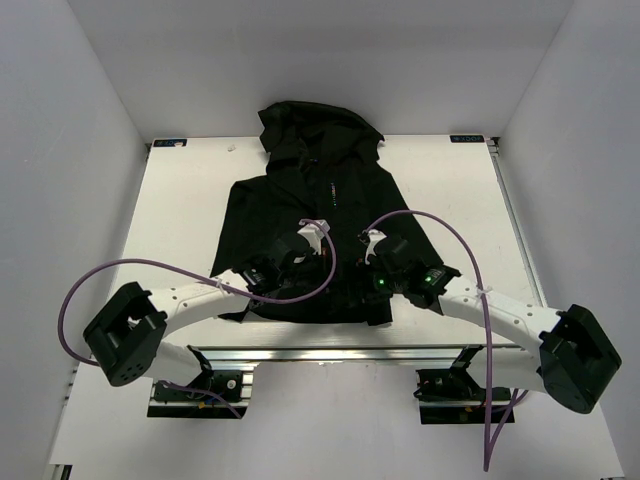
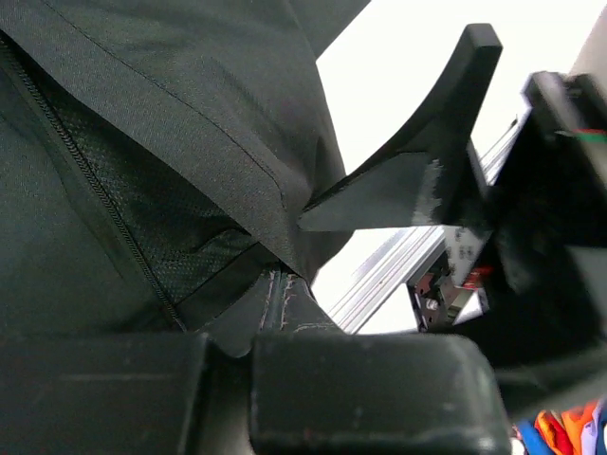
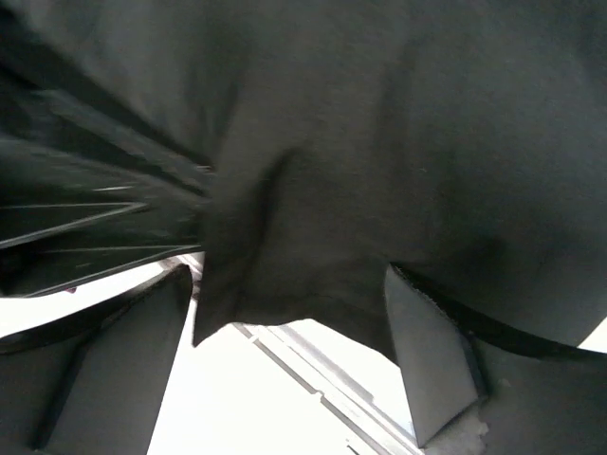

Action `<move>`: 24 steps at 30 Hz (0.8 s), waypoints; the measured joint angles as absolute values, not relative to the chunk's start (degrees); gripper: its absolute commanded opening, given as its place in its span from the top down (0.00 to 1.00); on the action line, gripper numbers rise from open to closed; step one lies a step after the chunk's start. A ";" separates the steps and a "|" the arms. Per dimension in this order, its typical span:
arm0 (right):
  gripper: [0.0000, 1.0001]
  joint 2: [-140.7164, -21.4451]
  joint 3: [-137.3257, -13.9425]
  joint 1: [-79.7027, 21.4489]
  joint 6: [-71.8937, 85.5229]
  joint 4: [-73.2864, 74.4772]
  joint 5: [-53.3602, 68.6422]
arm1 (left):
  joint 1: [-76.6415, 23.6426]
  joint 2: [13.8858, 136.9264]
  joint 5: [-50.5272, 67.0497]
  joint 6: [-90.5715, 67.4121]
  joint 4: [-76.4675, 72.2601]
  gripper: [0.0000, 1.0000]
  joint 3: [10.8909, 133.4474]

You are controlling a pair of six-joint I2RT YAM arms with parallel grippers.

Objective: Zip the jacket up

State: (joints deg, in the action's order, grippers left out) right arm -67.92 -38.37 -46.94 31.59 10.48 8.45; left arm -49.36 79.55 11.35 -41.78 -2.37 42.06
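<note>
The black hooded jacket (image 1: pixel 320 185) lies flat on the white table, hood at the far side, its zipper (image 1: pixel 331 190) running down the centre front. Both arms reach over its lower half. My left gripper (image 1: pixel 283 264) is shut on the jacket's bottom hem beside the zipper teeth (image 2: pixel 95 199); the stitched hem corner (image 2: pixel 285 303) sticks out above the clamped fingers (image 2: pixel 370 389). My right gripper (image 1: pixel 385 268) is open, and the lower edge of the jacket fabric (image 3: pixel 360 161) hangs between its two fingers (image 3: pixel 427 360) without being pinched. A right-gripper finger (image 2: pixel 417 180) shows close by in the left wrist view.
An aluminium rail (image 1: pixel 330 353) runs along the table's near edge, just below the hem, and also shows as the rail (image 3: pixel 313 379) in the right wrist view. Purple cables (image 1: pixel 100 275) loop from both arms. White walls enclose the table on three sides.
</note>
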 measured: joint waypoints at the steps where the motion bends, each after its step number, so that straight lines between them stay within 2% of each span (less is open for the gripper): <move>1: 0.20 -68.23 -38.33 -46.94 31.59 10.52 8.08 | -49.36 79.15 11.31 -41.78 -2.26 1.00 42.06; 3: 0.32 -68.47 -38.02 -46.94 31.70 10.48 7.60 | -49.36 78.59 11.16 -41.78 -2.07 1.00 42.06; 5: 0.38 -68.47 -37.65 -46.94 32.10 10.39 7.20 | -49.36 78.32 11.07 -41.78 -2.07 1.00 42.06; 10: 0.43 -68.38 -35.92 -46.78 32.29 7.38 8.27 | -49.36 78.30 11.11 -41.78 -2.00 1.00 42.06; 13: 0.50 -68.01 -34.26 -45.82 32.03 4.64 10.63 | -49.36 78.30 11.11 -41.76 -1.87 1.00 42.06; 14: 0.57 -67.81 -33.65 -45.32 31.94 3.64 11.81 | -49.36 78.30 11.11 -41.76 -1.80 1.00 42.06; 17: 0.63 -66.85 -31.55 -43.64 31.40 0.21 15.79 | -49.36 78.30 11.14 -41.71 -1.76 1.00 42.06; 20: 0.68 -65.98 -30.28 -42.48 30.89 -2.11 19.00 | -49.36 78.22 11.14 -41.45 -1.72 1.00 42.06; 24: 0.68 -65.43 -29.36 -41.32 30.57 -4.45 22.92 | -49.36 77.87 11.11 -41.10 -1.67 1.00 42.06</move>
